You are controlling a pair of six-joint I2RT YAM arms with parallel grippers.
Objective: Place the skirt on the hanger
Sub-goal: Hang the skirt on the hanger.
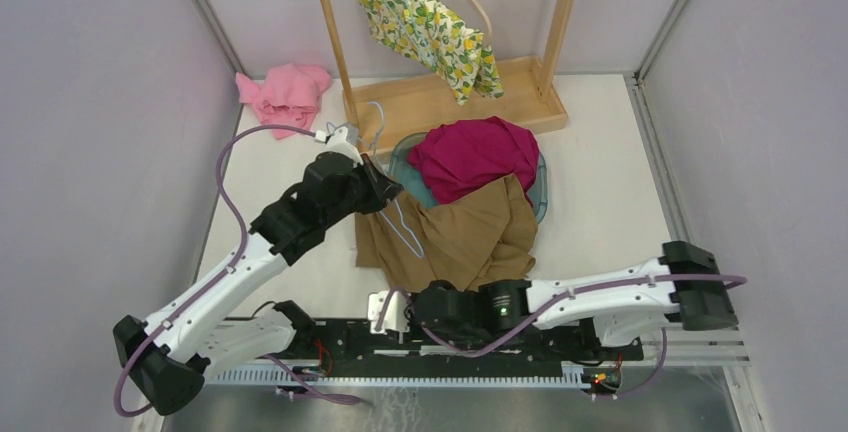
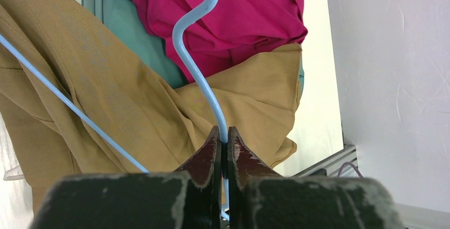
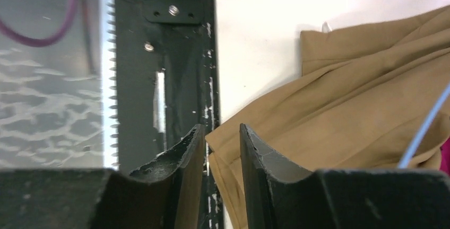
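- The left gripper (image 2: pixel 224 133) is clenched on the thin blue wire of the hanger (image 2: pixel 201 83), pads tight together on one of its shoulders. The hanger's arm is held in the air above the skirt.
- The right gripper (image 3: pixel 223 133) has its jaws partly apart above the near corner of the tan skirt (image 3: pixel 361 96). The cloth is not pinched.
- The skirt lies spread on the table (image 1: pixel 610 152), its far end running up into the teal basin (image 1: pixel 543 190) and its near corner just beside the black rail (image 3: pixel 180 54).
- Risk: the right jaws may catch only one layer, or none, so the hem slips out on lifting.
- Risk: the wire is thin and smooth, so it could twist in the left grip once cloth weighs on one arm.
- Risk: pulling the skirt may drag the garment lying under its far end.
- The basin holds a magenta garment (image 1: pixel 470 152), heaped partly under the skirt's far end.
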